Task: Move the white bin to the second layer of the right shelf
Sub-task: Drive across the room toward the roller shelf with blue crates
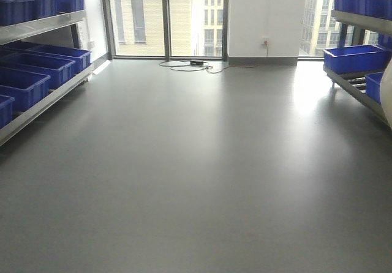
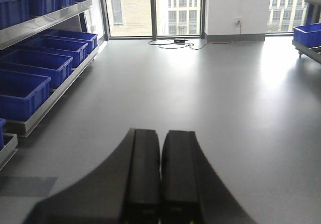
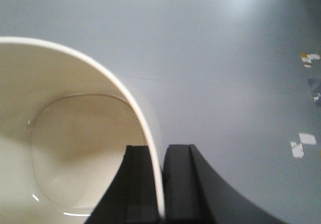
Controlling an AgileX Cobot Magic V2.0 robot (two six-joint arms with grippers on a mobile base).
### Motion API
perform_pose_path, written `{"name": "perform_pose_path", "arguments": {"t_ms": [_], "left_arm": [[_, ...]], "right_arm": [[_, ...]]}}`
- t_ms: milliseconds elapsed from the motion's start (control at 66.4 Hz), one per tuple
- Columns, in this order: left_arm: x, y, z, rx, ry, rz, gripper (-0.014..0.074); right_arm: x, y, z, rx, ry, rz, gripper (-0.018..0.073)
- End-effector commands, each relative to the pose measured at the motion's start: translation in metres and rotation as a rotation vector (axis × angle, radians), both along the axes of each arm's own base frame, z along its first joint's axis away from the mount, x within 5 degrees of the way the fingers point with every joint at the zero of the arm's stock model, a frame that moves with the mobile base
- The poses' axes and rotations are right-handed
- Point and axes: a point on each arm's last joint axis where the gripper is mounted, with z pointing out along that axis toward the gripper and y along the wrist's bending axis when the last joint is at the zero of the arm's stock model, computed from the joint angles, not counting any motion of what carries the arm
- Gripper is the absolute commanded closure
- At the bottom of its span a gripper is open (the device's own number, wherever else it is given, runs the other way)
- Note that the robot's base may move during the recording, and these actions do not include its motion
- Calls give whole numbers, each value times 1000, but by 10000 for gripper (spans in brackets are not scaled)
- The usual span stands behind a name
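Note:
The white bin (image 3: 75, 133) fills the left of the right wrist view, cream and glossy, with its inside facing the camera. My right gripper (image 3: 156, 147) is shut on its rim, one finger inside the wall and one outside. The bin hangs above grey floor, and a sliver of it (image 1: 386, 95) shows at the right edge of the front view. Just left of that sliver is the right shelf second layer (image 1: 359, 81), with roller lanes and a steel front rail. My left gripper (image 2: 161, 132) is shut on nothing, over bare floor.
Blue crates (image 1: 355, 57) sit on the right rack, more on its upper level (image 1: 361, 2). The left rack (image 1: 43, 98) holds several blue crates (image 2: 22, 91) on two levels. A cable and a small box (image 1: 197, 63) lie by the far windows. Tape marks (image 3: 303, 144) dot the floor.

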Motion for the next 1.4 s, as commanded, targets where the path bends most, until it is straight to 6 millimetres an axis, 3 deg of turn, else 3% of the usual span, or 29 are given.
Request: {"name": "perform_pose_path", "arguments": {"t_ms": [0,1385], "left_arm": [[0,0,-4,-8,-65,-3,512],[0,0,-4,-8,-65,-3,512]], "right_arm": [[4,0,17,9,-115,-10,503],[4,0,17,9,-115,-10,503]]}}
